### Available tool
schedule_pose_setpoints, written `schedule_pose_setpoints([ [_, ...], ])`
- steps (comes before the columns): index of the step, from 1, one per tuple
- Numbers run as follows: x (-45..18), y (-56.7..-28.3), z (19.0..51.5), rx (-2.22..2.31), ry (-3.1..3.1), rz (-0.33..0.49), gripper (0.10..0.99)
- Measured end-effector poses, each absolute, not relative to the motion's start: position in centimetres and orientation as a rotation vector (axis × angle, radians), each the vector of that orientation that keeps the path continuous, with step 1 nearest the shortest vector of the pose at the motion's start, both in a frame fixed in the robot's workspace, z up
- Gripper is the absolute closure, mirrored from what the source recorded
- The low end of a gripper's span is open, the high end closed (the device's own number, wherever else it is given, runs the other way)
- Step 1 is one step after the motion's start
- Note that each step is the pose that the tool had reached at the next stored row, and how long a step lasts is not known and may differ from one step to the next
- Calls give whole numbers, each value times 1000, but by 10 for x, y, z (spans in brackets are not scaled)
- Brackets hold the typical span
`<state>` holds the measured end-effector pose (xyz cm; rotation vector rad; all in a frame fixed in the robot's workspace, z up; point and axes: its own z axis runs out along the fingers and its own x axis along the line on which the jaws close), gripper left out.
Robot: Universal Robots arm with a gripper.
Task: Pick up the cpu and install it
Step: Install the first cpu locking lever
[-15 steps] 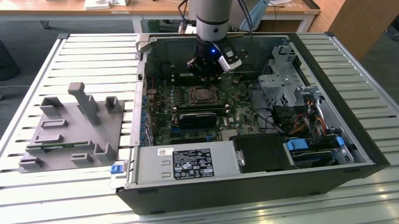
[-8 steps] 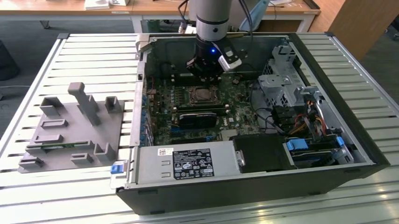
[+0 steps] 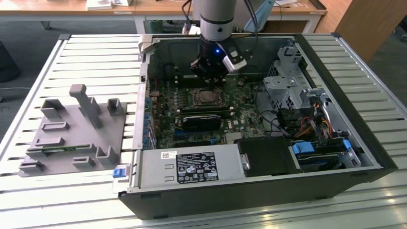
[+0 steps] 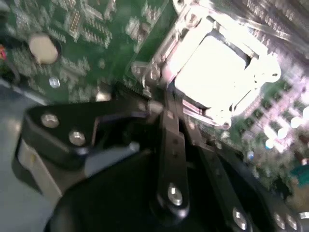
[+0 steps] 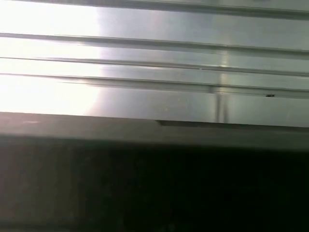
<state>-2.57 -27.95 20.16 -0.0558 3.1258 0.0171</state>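
Observation:
The cpu (image 3: 205, 98) lies flat in the square motherboard socket (image 3: 205, 90) inside the open computer case; in the second wrist view the cpu (image 4: 212, 65) shows as a bright silvery square within the metal socket frame (image 4: 166, 46). My gripper (image 3: 207, 78) hangs just above the board at the far edge of the socket. In the second wrist view my gripper (image 4: 157, 105) has its black fingers drawn together beside a corner of the frame. It is shut and I see nothing between the fingers.
The case walls (image 3: 146, 71) and drive cage (image 3: 286, 86) hem in the board. A power supply (image 3: 190, 167) fills the near side. A grey plastic tray (image 3: 121, 133) with upright posts sits on the slatted table (image 3: 356, 200) at the exterior view's left.

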Motion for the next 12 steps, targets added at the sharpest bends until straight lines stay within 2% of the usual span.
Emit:
schedule_pose_setpoints([
  [12,-26,-279,201,-56,3127,-42,980],
])
